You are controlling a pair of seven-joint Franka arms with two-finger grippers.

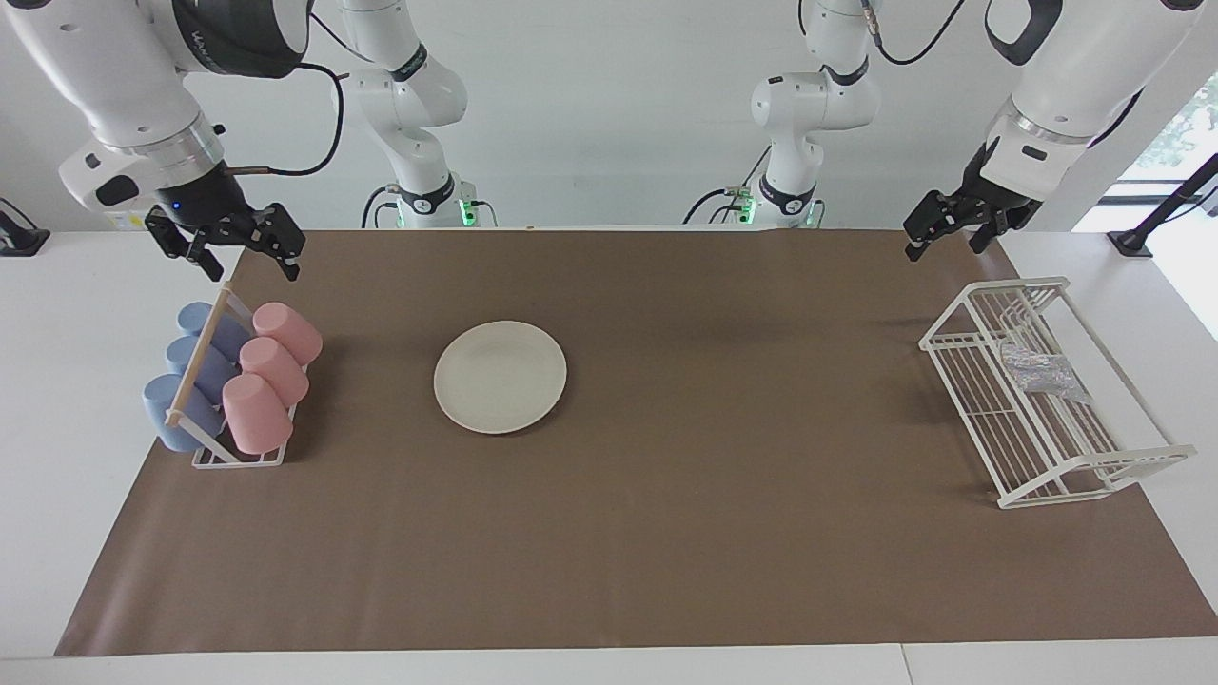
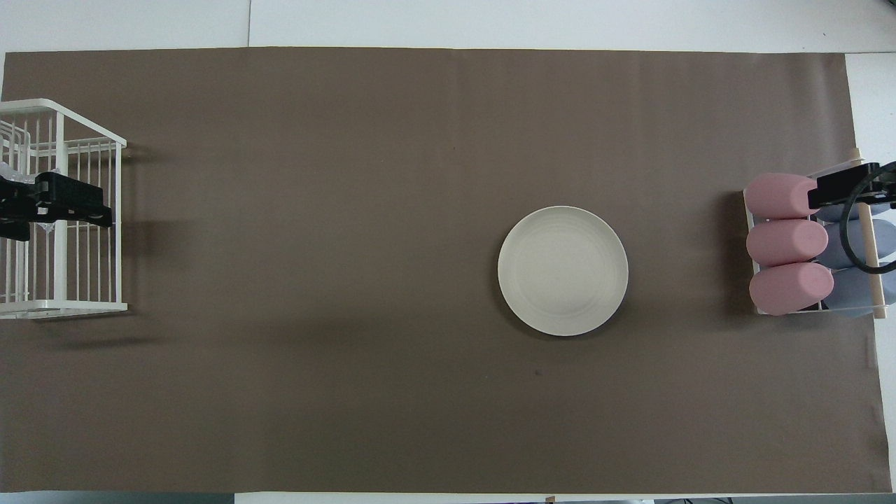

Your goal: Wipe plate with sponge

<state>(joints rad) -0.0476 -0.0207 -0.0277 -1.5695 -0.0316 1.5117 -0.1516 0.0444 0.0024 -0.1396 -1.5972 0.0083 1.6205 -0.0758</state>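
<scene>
The cream-white plate (image 1: 500,376) (image 2: 563,270) lies flat on the brown mat, toward the right arm's end of the table, with nothing on it. The silvery-grey sponge (image 1: 1042,373) rests inside a white wire rack (image 1: 990,297) (image 2: 120,231) at the left arm's end. My left gripper (image 1: 944,249) (image 2: 63,206) hangs open in the air over the middle of that rack, apart from the sponge, and covers the sponge in the overhead view. My right gripper (image 1: 249,266) (image 2: 840,190) hangs open above the cup holder, holding nothing.
A small wire holder (image 1: 238,459) at the right arm's end carries three pink cups (image 1: 271,371) (image 2: 787,241) and three blue cups (image 1: 190,376), with a wooden rod (image 1: 202,354) across its top. The brown mat (image 1: 666,495) covers most of the table.
</scene>
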